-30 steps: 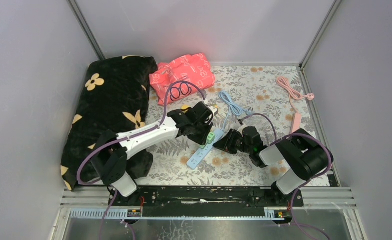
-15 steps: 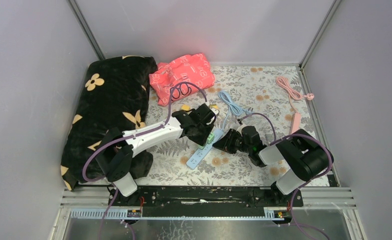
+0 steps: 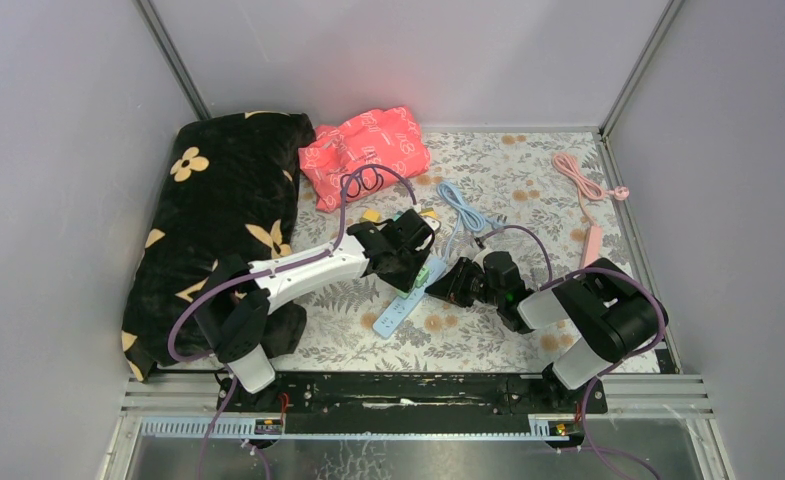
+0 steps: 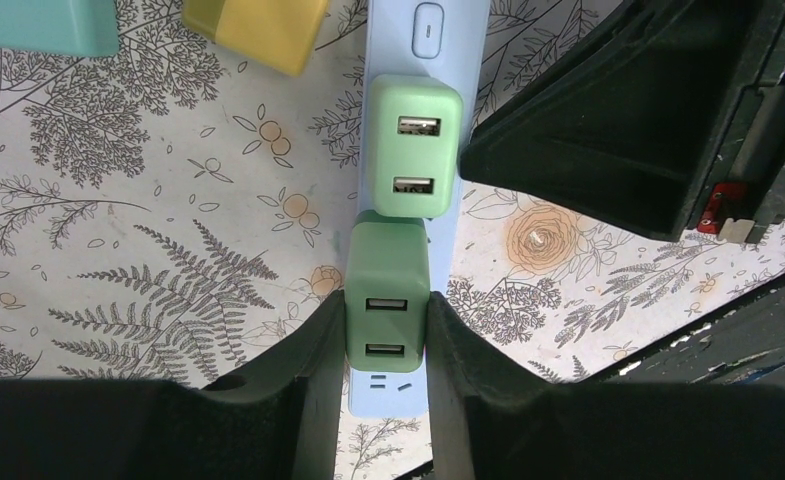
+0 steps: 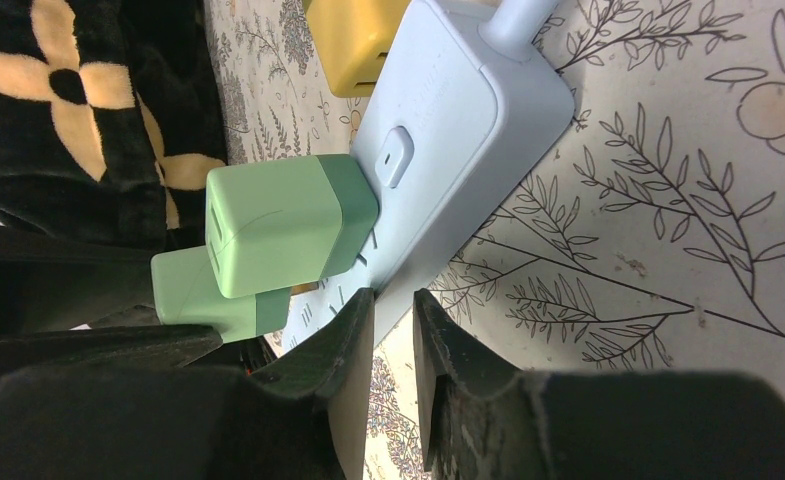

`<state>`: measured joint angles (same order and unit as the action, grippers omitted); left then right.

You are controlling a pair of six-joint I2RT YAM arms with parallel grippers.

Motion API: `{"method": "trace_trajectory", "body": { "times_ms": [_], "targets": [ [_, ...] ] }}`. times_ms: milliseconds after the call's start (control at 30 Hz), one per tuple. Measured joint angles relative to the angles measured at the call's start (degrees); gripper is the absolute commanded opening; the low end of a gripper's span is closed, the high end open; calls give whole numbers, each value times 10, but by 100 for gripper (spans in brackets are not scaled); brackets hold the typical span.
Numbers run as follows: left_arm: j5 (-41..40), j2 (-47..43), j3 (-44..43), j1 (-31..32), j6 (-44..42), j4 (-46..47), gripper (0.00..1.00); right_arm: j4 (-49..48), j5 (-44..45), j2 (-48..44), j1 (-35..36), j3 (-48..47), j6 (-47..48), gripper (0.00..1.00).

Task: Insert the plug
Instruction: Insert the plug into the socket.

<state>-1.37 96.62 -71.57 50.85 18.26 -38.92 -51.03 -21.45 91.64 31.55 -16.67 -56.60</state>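
A light-blue power strip (image 3: 396, 312) lies on the floral cloth, with one light-green plug (image 4: 414, 150) seated in it near its switch. My left gripper (image 4: 386, 330) is shut on a second green plug (image 4: 388, 300), holding it over the strip (image 4: 383, 395) just below the seated plug. This held plug also shows in the right wrist view (image 5: 198, 295), behind the seated one (image 5: 278, 220). My right gripper (image 5: 393, 300) is nearly closed, its fingertips pinching the strip's side edge (image 5: 468, 110). In the top view the two grippers (image 3: 413, 262) (image 3: 446, 290) meet at the strip.
A yellow plug (image 4: 258, 30) and a teal one (image 4: 38, 25) lie beside the strip's head. A black floral blanket (image 3: 218, 220) fills the left, with a red bag (image 3: 368, 145) behind. A blue cable (image 3: 463, 210) and a pink cable with strip (image 3: 590, 215) lie at the right.
My left arm has shifted slightly right and forward over the strip with the green plug in it. The right arm has not moved.
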Motion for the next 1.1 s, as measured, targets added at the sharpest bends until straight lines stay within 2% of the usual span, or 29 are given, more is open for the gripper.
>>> {"method": "trace_trajectory", "body": {
  "times_ms": [1100],
  "targets": [
    [-20,39,-17,17,-7,4,0,20,9,-2,8,-12,2,26]
  ]
}}
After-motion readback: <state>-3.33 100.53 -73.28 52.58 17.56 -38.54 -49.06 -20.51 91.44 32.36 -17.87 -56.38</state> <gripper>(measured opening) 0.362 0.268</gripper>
